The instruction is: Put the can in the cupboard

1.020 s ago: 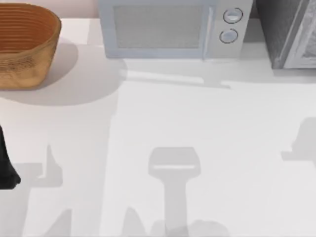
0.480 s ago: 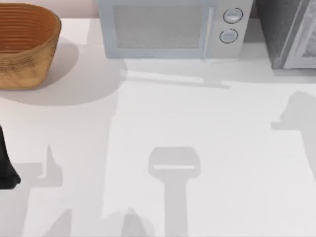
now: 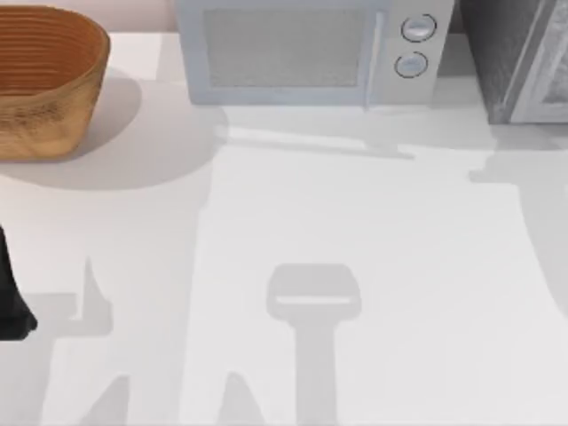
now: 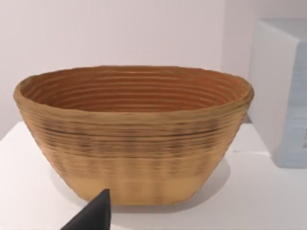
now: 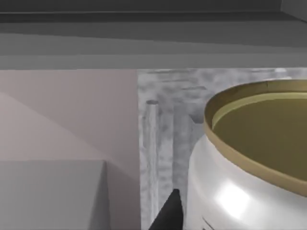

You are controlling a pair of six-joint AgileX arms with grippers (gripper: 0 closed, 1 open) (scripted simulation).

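A: Top view: the right arm's shadow has crept toward the cupboard (image 3: pixel 519 62) since a second ago.
B: Right wrist view: the can (image 5: pixel 249 163) sits against the right gripper's finger (image 5: pixel 168 213), cupboard just beyond; whether it's clamped, I can't tell. Left arm (image 3: pixel 11 293) parked.

The can (image 5: pixel 249 163) and the cupboard (image 3: pixel 524 62) are each cut off by picture edges.

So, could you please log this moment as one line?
right end effector: holding can, facing cupboard | left arm: parked at table's left edge | can: not yet inside
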